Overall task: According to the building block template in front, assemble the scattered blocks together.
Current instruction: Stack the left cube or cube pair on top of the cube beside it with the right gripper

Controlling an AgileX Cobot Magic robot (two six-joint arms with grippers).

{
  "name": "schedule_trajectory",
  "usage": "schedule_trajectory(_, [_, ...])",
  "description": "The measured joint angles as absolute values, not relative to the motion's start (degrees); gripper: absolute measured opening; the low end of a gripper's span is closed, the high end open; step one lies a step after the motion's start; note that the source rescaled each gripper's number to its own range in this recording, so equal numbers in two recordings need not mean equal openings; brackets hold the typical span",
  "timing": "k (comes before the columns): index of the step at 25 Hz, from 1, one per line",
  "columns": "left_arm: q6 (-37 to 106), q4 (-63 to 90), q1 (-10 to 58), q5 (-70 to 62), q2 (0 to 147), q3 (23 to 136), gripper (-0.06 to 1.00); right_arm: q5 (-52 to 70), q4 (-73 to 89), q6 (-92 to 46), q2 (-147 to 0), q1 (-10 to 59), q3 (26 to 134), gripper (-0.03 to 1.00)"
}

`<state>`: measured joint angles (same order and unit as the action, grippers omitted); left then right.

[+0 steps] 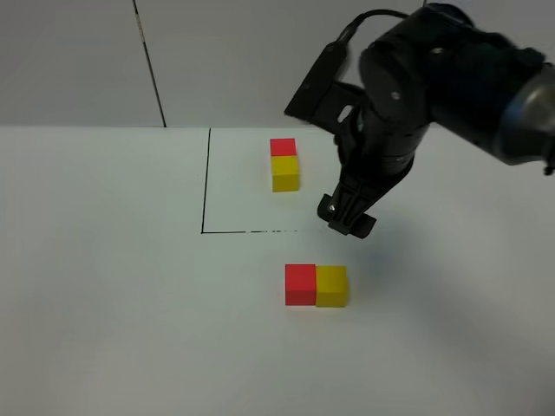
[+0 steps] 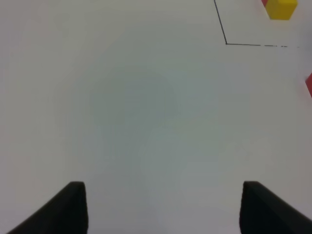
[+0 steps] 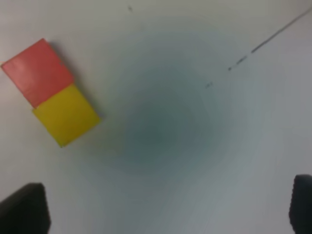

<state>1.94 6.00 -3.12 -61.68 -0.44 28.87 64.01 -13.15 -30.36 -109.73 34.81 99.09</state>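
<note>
On the white table (image 1: 104,286), the building block template (image 1: 284,162) is seen toward the back in the high view: a red cube joined to a yellow one, the red behind the yellow, set inside a thin black outline (image 1: 205,182) of which the left side and the near side are shown. The scattered blocks (image 1: 316,286) are found in front of that outline, outside it and near its front line. The plain red cube (image 1: 300,284) is on the left and the plain yellow cube (image 1: 331,287) on the right, with their sides touching and both lying flat on the table. The right gripper (image 1: 347,217) is held above the table on the dark right arm (image 1: 434,78), pointed downward, just behind the scattered blocks and about over the near line of the outline; it is apart from both pairs of cubes. In the right wrist view its fingertips (image 3: 24,209) are shown spread wide, with only bare table between them. The two touching cubes are seen off to one side there, and nothing is gripped. In the left wrist view the left gripper (image 2: 163,209) is shown with its fingertips (image 2: 73,207) parted and bare table between them, so nothing is pinched — the template's yellow cube and a corner of the outline are caught ahead of the fingers, well apart from them.
</note>
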Motion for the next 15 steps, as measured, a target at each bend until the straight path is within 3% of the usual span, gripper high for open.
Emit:
schedule_trajectory(5, [1.9,6.0,-3.1,-61.7,-0.4,28.9,0.47,64.5,-12.1,-35.6,-117.1,36.4,104.6,0.97])
schedule_trajectory(15, [1.9,6.0,-3.1,-61.7,-0.4,28.9,0.47,64.3,-2.6,-51.2,-124.0,36.7,105.5,0.97])
